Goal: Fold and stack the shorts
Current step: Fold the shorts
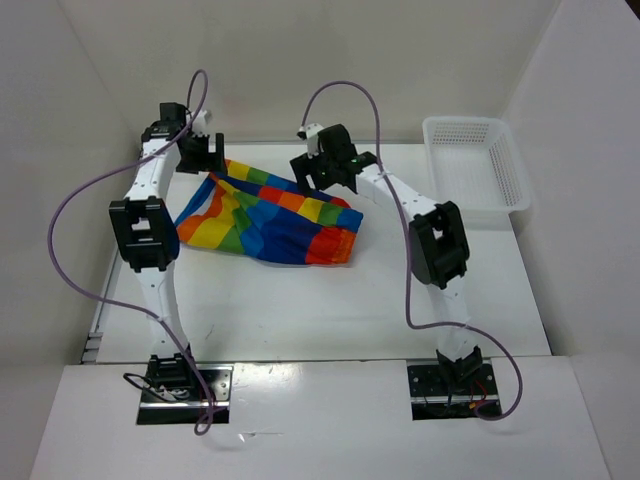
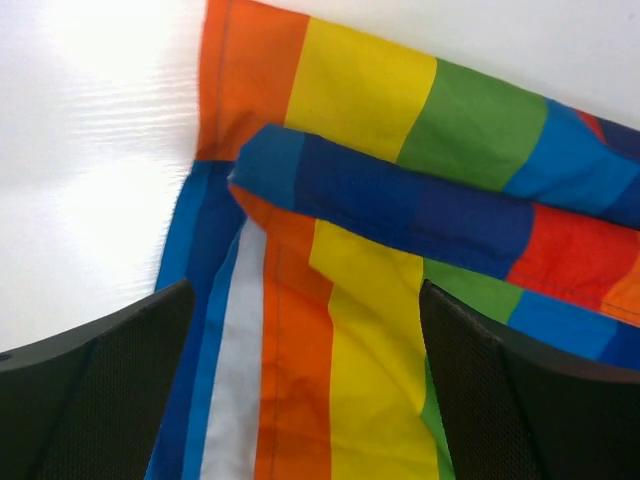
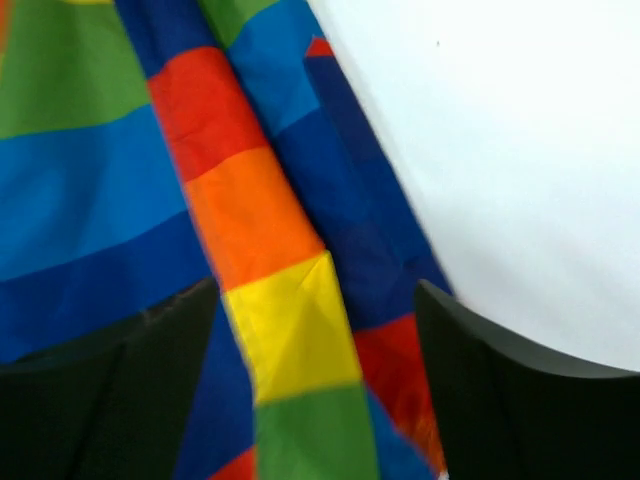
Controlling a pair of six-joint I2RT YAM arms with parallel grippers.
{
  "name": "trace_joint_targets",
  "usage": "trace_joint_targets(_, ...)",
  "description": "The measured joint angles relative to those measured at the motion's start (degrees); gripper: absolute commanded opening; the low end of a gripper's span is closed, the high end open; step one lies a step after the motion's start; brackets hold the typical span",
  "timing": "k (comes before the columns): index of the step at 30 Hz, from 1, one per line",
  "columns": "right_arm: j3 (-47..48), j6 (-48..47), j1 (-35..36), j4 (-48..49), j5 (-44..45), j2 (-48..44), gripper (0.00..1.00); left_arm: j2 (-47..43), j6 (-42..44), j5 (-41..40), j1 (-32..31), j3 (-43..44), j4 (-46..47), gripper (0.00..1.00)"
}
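Shorts (image 1: 268,220) lie crumpled on the white worktop (image 1: 300,310) past the arm bases. We read their long axis as left to right, the right end a little nearer. At their far edge the left fingers (image 2: 100,400) and right fingers (image 3: 520,400) stand spread wide above the cloth, gripping nothing. Farthest right, well apart, we see a white lattice basket (image 1: 512,190).
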Motion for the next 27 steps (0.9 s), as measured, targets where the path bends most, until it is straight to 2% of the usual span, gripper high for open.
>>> trace_joint_targets(4,-7.63,2.34,-1.55,-0.81,-0.28,-9.33,0.99,-2.73,-0.11,1.14,1.11,-1.97,-0.22,1.00)
trace_joint_targets(7,-12.74,4.13,-5.20,-1.53,-2.27,-14.53,1.00,-1.46,-0.11,2.36,1.60,-1.92,-0.31,1.00)
trace_joint_targets(13,-17.07,6.14,-14.34,-3.54,-9.44,-14.12,1.00,6.82,-0.11,2.34,0.07,2.75,-1.01,1.00)
trace_joint_targets(19,-20.83,7.19,-15.43,-5.42,-19.21,-12.55,1.00,10.64,-0.13,1.36,-1.55,4.61,-1.27,1.00)
trace_joint_targets(22,-23.26,7.80,-15.50,-5.99,-23.58,-12.55,1.00,10.99,-0.15,1.86,-1.84,5.40,-1.29,0.88)
trace_joint_targets(23,-24.13,8.07,-15.54,-6.03,-24.72,-12.55,1.00,10.99,-0.26,2.23,-1.88,5.64,-1.40,0.74)
trace_joint_targets(26,-27.21,8.44,-15.54,-6.34,-27.10,-12.61,1.00,11.06,-0.13,3.02,-2.21,6.54,-1.40,0.55)
trace_joint_targets(27,-28.28,8.46,-15.54,-6.69,-27.58,-12.66,0.96,11.06,-0.13,3.28,-2.38,6.75,-1.44,0.39)
